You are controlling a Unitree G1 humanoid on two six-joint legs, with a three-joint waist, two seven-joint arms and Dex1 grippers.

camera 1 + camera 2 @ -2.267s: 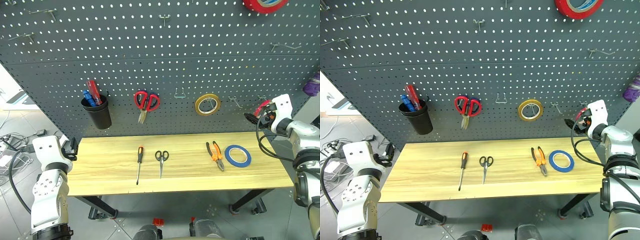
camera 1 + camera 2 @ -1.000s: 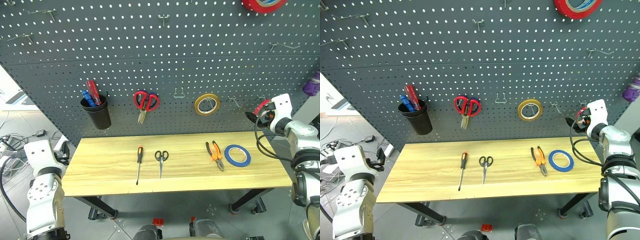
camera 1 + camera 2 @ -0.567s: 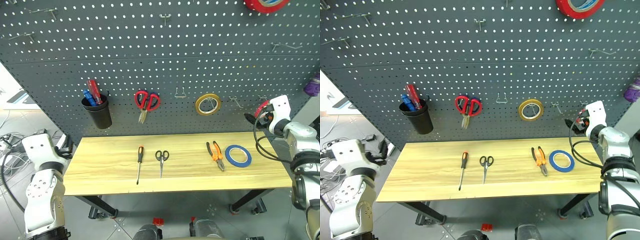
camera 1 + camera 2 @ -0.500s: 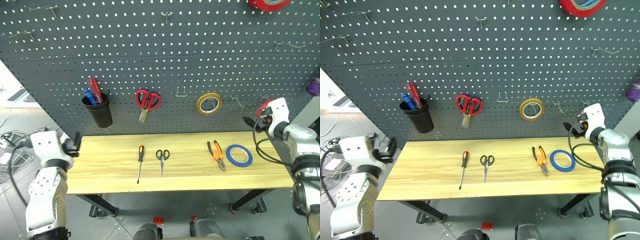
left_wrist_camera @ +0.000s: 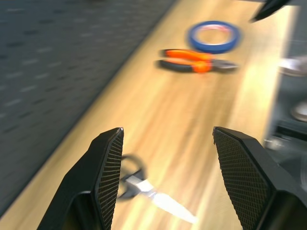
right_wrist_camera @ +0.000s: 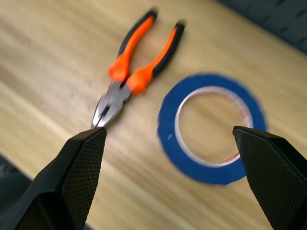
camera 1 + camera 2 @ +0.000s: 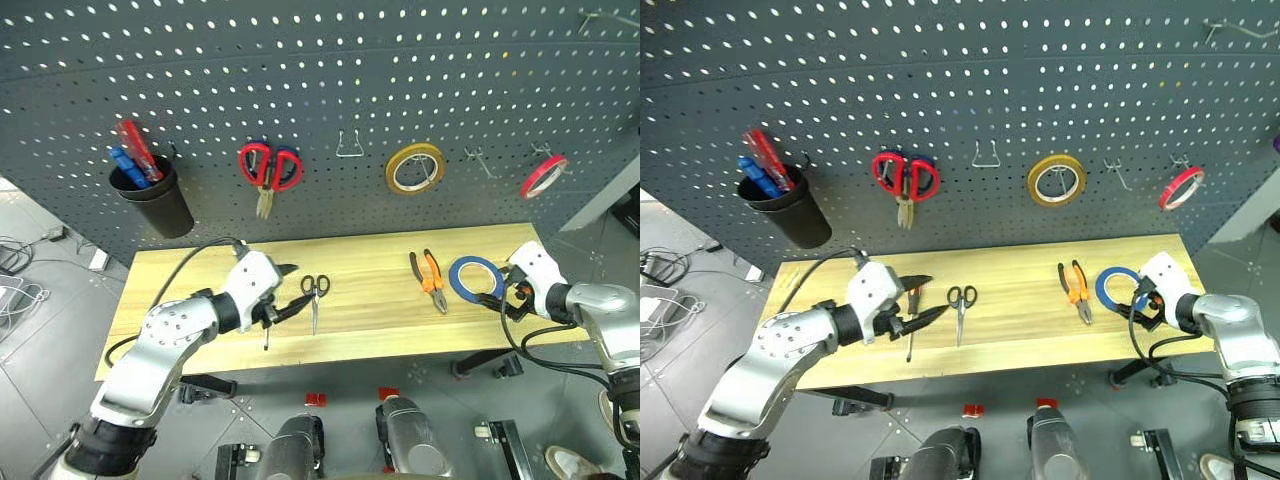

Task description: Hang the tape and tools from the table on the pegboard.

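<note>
three tape rolls (image 7: 474, 278), two scissors (image 7: 313, 291), one pliers (image 7: 429, 280), one black cup (image 7: 155, 198)

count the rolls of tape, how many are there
3: the blue tape flat on the table by the right gripper; a yellow-tan roll and a red roll hanging on the pegboard.

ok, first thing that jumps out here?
Both end effectors sit open over the table: the right end effector is poised at the blue tape beside the pliers, the left end effector over the screwdriver, near the small scissors. Behind, the pegboard already holds other tools.
</note>
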